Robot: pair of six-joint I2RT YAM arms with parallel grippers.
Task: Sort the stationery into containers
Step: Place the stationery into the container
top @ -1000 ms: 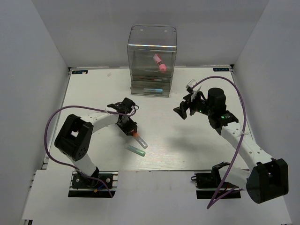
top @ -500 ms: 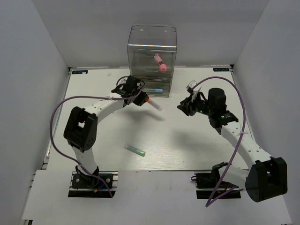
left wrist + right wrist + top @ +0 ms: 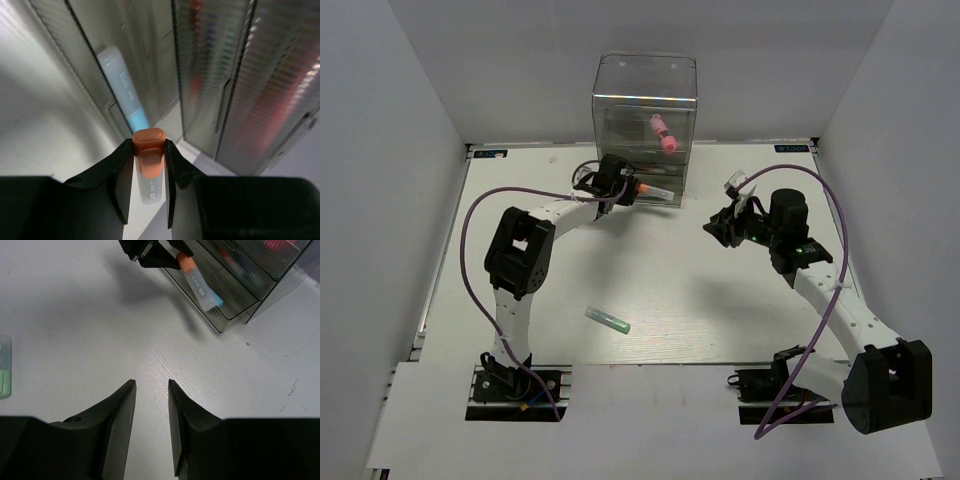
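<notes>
Left jaws clamped the orange-tipped marker (image 3: 149,172), cap end right at the organiser (image 3: 645,100) drawers ahead. Right jaws were narrowly apart, empty, above the tabletop (image 3: 75,315). Green-tipped marker (image 3: 608,320) lay well behind left jaws.

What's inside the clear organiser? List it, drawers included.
The organiser's tall top compartment holds a pink stubby cylinder. A light-blue marker lies in a lower drawer. Ribbed fronts blur the other drawers' contents.

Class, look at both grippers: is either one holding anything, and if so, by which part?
The left gripper holds the orange-tipped clear marker, pinched at its orange end. The right gripper holds nothing; its jaws stand open.
</notes>
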